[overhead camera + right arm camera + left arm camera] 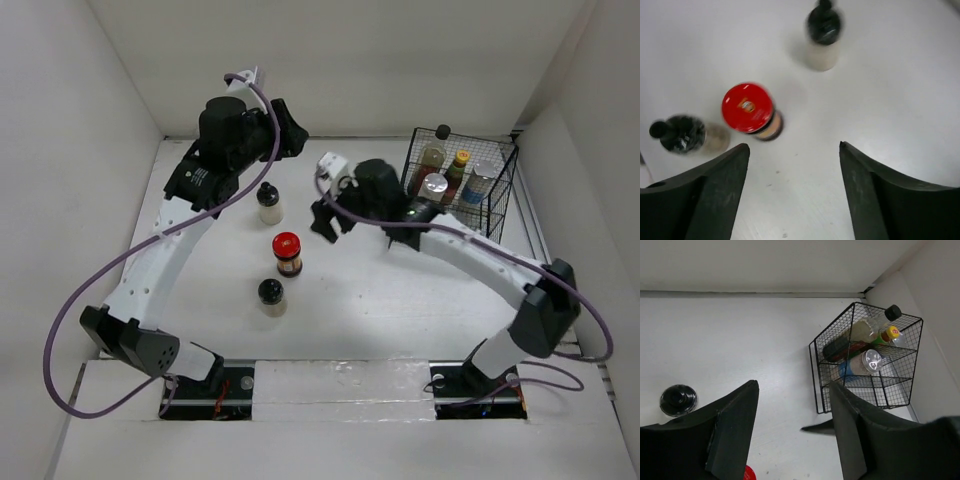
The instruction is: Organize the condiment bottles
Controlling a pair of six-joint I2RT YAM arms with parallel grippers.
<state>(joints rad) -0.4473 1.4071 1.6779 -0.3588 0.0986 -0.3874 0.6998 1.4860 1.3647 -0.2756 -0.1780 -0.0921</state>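
Three bottles stand on the table: a black-capped pale jar [269, 203], a red-lidded jar [287, 253] and a second black-capped pale jar [271, 296]. The black wire basket [500, 215] at the back right holds the tall dark black-capped bottle [433, 150], the green-red labelled one [458, 168] and two silver-capped shakers [434, 187] [482, 180]. My left gripper [293, 130] [792, 386] is open and empty, above the far jar [678, 399]. My right gripper [325, 222] [792, 146] is open and empty, right of the red-lidded jar [747, 107].
White walls close in the table at the back and both sides. The basket [816, 365] stands in the back right corner, close to the right arm's wrist. Purple cables loop off both arms.
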